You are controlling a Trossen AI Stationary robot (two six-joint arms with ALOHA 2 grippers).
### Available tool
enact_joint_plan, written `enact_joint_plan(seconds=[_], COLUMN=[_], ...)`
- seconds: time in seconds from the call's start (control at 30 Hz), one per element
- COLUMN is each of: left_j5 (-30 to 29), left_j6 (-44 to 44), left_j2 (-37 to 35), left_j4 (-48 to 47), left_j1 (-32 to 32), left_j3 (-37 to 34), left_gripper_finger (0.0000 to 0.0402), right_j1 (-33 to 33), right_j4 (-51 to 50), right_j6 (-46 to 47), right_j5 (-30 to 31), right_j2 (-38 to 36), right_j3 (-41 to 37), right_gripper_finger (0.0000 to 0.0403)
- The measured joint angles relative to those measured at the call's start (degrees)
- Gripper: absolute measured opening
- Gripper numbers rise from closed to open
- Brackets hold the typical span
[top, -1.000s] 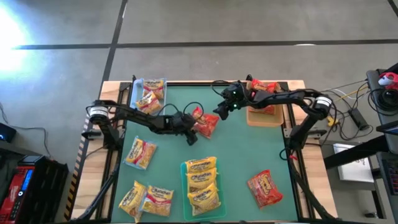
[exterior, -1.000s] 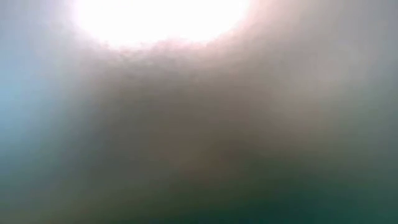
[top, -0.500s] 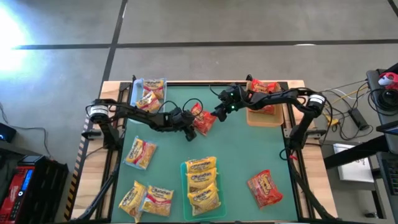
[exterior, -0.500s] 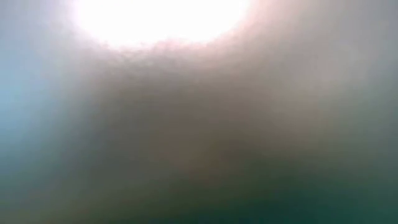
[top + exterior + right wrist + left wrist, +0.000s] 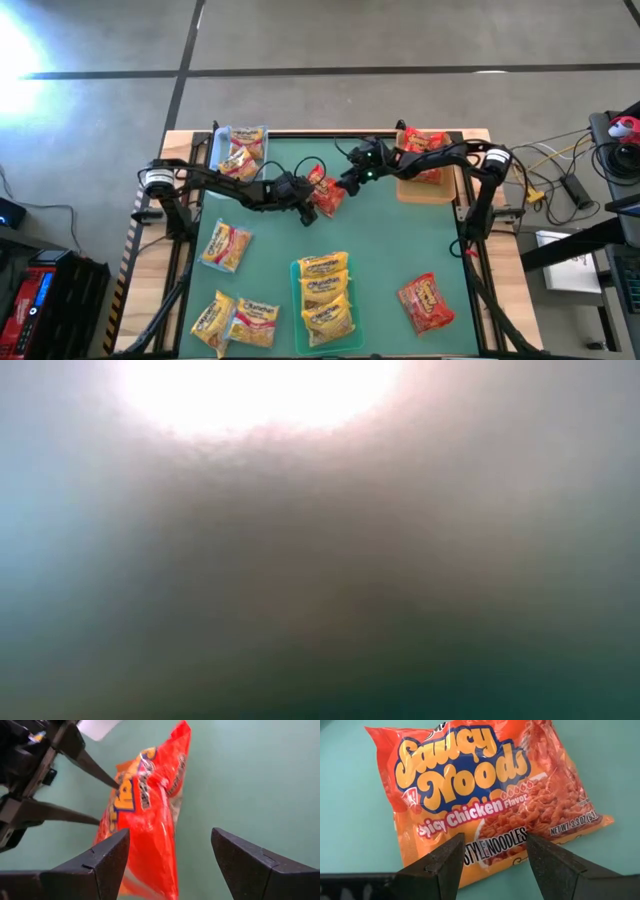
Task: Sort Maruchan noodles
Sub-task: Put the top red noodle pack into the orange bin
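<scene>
With my left gripper part open over the red noodle packet (image 5: 326, 193) mid-mat, I hold my right gripper (image 5: 352, 180) open just beside it.

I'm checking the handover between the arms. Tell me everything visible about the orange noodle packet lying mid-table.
The orange noodle packet is a crinkly, glossy plastic pouch printed "Saucy Noods", "Spicy Chicken Flavor", with a noodle picture. It looks sealed and whole. It lies on the green mat near the table's middle, with the left end effector part open over it. The right end effector faces it, open, not touching.
</scene>
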Motion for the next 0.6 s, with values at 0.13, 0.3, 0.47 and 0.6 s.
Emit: enact_joint_plan(seconds=[0.13, 0.3, 0.47, 0.6], left_j5=[0.00, 0.00, 0.00, -0.02], left_j6=[-0.32, -1.00, -1.28, -2.78], left_j2=[0.00, 0.00, 0.00, 0.00], left_j4=[0.10, 0.15, 0.17, 0.31], left_j1=[0.19, 0.20, 0.20, 0.20], left_j3=[0.00, 0.00, 0.00, 0.00], left_gripper_finger=[0.0196, 0.0196, 0.0196, 0.0196], right_j1=[0.55, 1.79, 2.50, 3.15], right_j4=[2.15, 4.31, 6.28, 7.30], right_j6=[0.90, 0.93, 1.57, 1.95], right_j5=[-0.55, -0.73, -0.85, -0.90], right_j2=[1.25, 2.99, 3.36, 3.39], right_j3=[0.02, 0.02, 0.02, 0.02], right_gripper_finger=[0.0271, 0.0266, 0.0261, 0.0260])
